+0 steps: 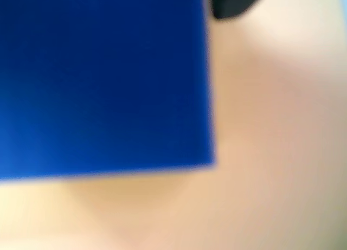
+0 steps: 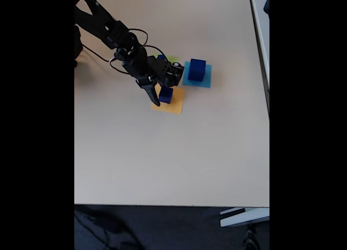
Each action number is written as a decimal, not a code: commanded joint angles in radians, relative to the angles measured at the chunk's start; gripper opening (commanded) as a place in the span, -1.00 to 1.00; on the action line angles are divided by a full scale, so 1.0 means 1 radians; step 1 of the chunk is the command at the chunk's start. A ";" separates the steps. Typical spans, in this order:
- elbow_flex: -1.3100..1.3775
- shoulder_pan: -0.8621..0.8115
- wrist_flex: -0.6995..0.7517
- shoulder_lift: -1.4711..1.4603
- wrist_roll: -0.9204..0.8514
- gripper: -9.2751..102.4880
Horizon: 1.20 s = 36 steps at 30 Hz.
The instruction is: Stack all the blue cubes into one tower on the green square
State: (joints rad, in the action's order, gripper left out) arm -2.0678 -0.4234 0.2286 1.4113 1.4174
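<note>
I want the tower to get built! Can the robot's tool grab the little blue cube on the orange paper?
Probably yes. The tool hangs right beside the small blue cube on the orange square, and nothing stands between them. Whether it is touching yet is unclear.

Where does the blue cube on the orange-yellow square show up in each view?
Wrist view: the blue cube fills the upper left as a blurred dark-blue face, very close to the camera.
Fixed view: the same cube sits on the orange-yellow square, just right of the gripper, near the picture's centre.
Shared landmark: the orange-yellow square around the cube.
</note>
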 commanded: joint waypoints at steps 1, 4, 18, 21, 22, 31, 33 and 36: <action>-0.003 0.015 -0.018 0.040 0.020 -0.23; -0.005 0.025 -0.018 0.051 0.021 -0.22; 0.018 0.063 -0.018 0.069 0.011 -0.01; 0.031 0.063 -0.015 0.078 -0.009 -0.01; 0.041 0.063 -0.009 0.083 -0.021 -0.02; 0.213 0.051 0.109 0.129 -0.137 -0.02; 0.267 0.058 0.127 0.132 -0.158 -0.02; 0.365 0.095 0.147 0.137 -0.195 -0.02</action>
State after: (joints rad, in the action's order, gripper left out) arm -1.8285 -0.3605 0.3559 1.4573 1.2471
